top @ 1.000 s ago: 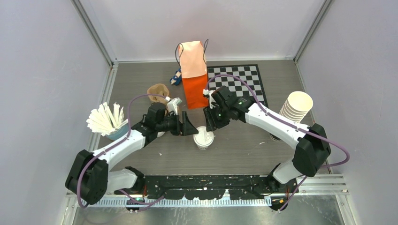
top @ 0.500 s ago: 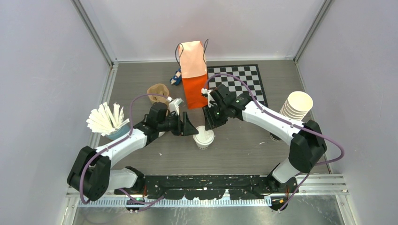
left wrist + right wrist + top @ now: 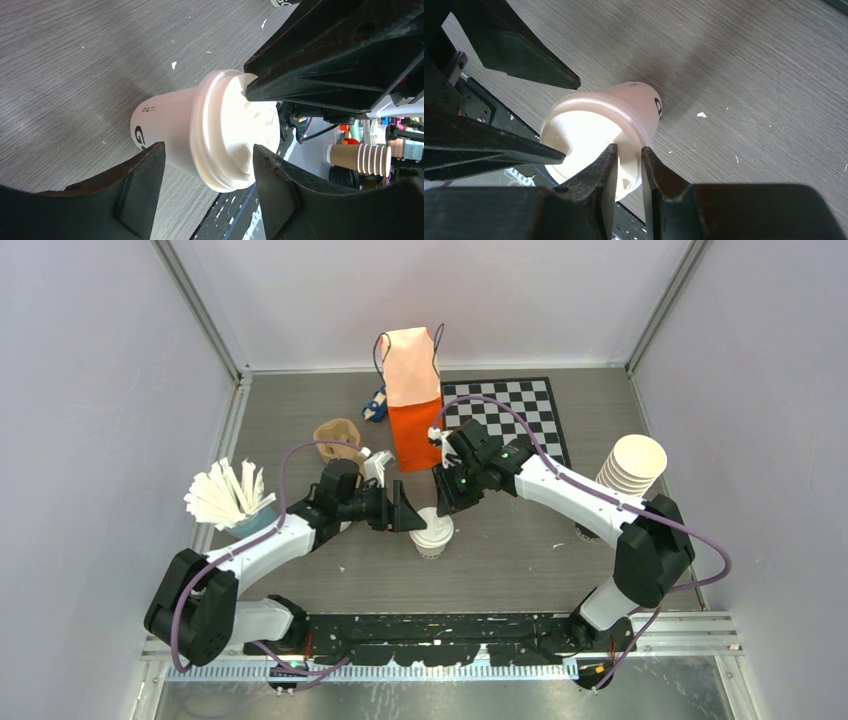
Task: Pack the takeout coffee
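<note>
The orange paper bag (image 3: 412, 400) stands upper centre. Your right gripper (image 3: 628, 150) has narrowed its jaws over the lid rim; whether they pinch it you cannot tell. The left gripper (image 3: 207, 160) has its jaws wide, at the left side of the takeout coffee (image 3: 433, 533), which stands mid-frame on the surface, likely about to be lifted.

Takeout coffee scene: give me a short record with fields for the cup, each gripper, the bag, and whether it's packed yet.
cup: takeout coffee, upright on the table, white lid on
left gripper: jaws wide apart, both fingers at the left side of the cup, no grip evident
right gripper: above the cup, jaws narrow at the lid's rim, grip unclear
bag: orange paper bag, upright behind the cup, apart from it
packed: not yet, the cup is outside the bag
</note>
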`<state>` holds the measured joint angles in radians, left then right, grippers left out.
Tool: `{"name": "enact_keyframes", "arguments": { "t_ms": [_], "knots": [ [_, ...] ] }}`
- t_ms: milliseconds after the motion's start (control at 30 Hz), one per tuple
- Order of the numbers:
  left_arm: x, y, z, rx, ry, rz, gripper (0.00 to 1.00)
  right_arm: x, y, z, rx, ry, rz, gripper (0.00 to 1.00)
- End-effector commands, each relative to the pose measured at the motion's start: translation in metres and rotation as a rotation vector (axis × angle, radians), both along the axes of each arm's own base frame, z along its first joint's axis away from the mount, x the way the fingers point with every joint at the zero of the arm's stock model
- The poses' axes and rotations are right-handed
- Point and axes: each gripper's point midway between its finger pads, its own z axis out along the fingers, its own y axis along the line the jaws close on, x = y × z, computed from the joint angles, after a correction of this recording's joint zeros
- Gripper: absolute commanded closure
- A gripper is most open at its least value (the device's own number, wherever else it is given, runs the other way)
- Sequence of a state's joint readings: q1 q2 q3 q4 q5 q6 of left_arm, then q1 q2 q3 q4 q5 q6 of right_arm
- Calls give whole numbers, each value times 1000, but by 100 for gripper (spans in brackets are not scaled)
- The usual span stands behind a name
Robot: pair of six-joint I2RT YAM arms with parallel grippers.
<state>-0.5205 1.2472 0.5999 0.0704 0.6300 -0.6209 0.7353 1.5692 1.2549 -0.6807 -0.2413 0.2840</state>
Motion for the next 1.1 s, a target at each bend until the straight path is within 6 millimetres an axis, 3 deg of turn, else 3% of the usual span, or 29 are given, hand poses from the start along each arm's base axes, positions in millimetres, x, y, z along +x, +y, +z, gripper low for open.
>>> {"name": "enact_keyframes", "arguments": {
  "t_ms": [0,333,700,1067],
  "knots": [
    [1,-6,21,-48,-69,-29,33,9,8,10,44,-31,-7,73],
    [0,-5,17,-39,-66,-31,38,10,11,16,70,-38,-16,75],
    [-2,6,16,3,-50,40,35,1,7,17,73,-15,-22,65],
    [-7,14,10,28,-24,75,53,-4,3,18,78,-9,-41,62]
  ]
}}
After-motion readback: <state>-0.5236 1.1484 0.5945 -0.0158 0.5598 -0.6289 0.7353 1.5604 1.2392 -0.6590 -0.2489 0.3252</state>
